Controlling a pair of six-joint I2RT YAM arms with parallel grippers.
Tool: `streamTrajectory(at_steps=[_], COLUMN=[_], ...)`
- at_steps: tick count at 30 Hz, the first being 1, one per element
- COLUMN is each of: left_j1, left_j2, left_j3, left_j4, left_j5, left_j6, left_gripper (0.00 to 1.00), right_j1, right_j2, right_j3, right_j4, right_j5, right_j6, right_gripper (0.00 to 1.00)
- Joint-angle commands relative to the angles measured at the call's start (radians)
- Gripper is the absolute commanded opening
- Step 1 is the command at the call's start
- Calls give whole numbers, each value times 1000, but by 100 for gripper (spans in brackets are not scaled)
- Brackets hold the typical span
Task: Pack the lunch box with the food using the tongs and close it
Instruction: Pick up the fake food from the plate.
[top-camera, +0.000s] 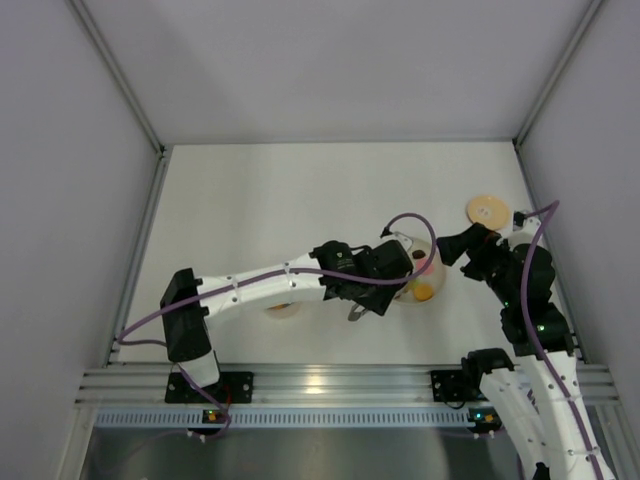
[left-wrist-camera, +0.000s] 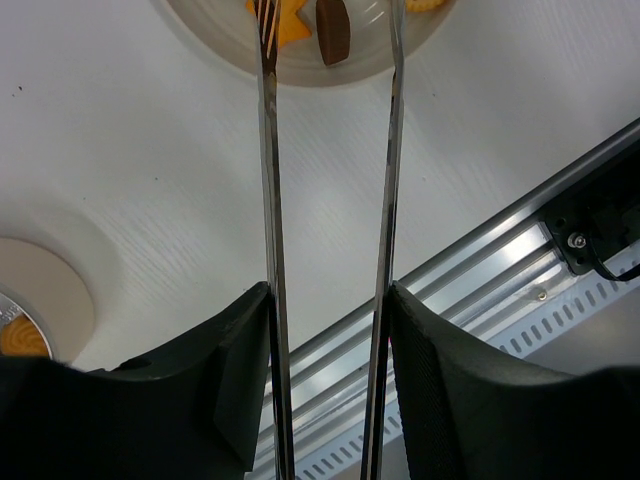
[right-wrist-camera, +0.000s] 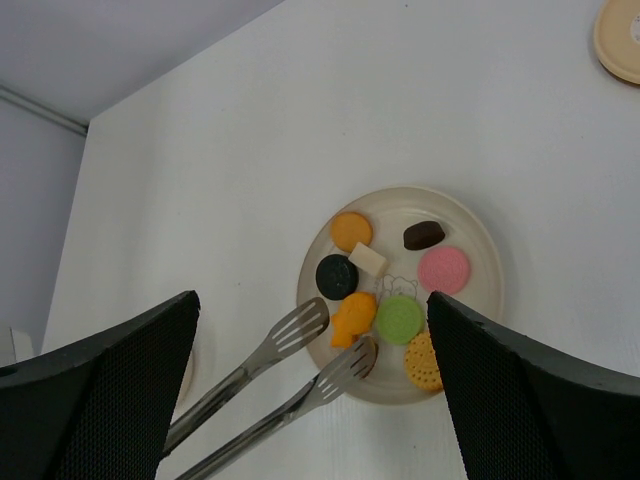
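Tongs (right-wrist-camera: 303, 327): held in my L gripper (left-wrist-camera: 328, 295). Both thin arms run out betw. my two black fingers (left-wrist-camera: 440, 400), which press on them from the outside. So L is closed on the tongs, squeezed in only part way.
Tong tips: apart from each other, at the near-left rim of the plate (right-wrist-camera: 475, 320). One tip is over the orange fish-shaped pc (right-wrist-camera: 353, 318). Can't tell if it touches.
R gripper (right-wrist-camera: 311, 296): wide open, nothing in it. It hangs above the plate and looks down on it.
Pot (left-wrist-camera: 45, 300): on the table (top-camera: 280, 200), under my L arm. It is left of the plate, near it but not touching. The top of the pot is open. One tan cookie (left-wrist-camera: 20, 340) sits inside.
Lid (top-camera: 487, 210): flat on the table, far-right, past the plate. The lid is well apart from the pot.
Food on plate: 9 pcs. Round orange (right-wrist-camera: 351, 230), white block (right-wrist-camera: 367, 260), black round (right-wrist-camera: 337, 276), the orange fish shape, green round (right-wrist-camera: 399, 318), pink round (right-wrist-camera: 443, 269), brown lump (right-wrist-camera: 423, 235), a 2nd brown pc by a tong tip, and a 2nd cookie (right-wrist-camera: 422, 362) at the near rim.
Plate spot: betw. pot and lid, partly hid by my L wrist in the top view.
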Motion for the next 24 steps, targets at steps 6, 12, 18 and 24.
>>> streamTrajectory(at_steps=[6,12,18,24], left_j1=[-2,-2,-2,-7], left_j2=[20,34,42,37], left_j3=[-42,-65,-70,-68], left_j4=[73,93,102,98], left_j5=[10,27,34,28], left_j6=[5,2,2,-1], left_gripper=[53,52,50,48], right_j1=[-13,-13,-13,-13], right_j2=[-17,-21,-25,-25], right_j3=[30,24,22,24], right_j4=[-4,-4,-9,-12], right_j5=[19,16,22,28], right_j6=[-15,-9,-9,-9], right_gripper=[95,95,95,95])
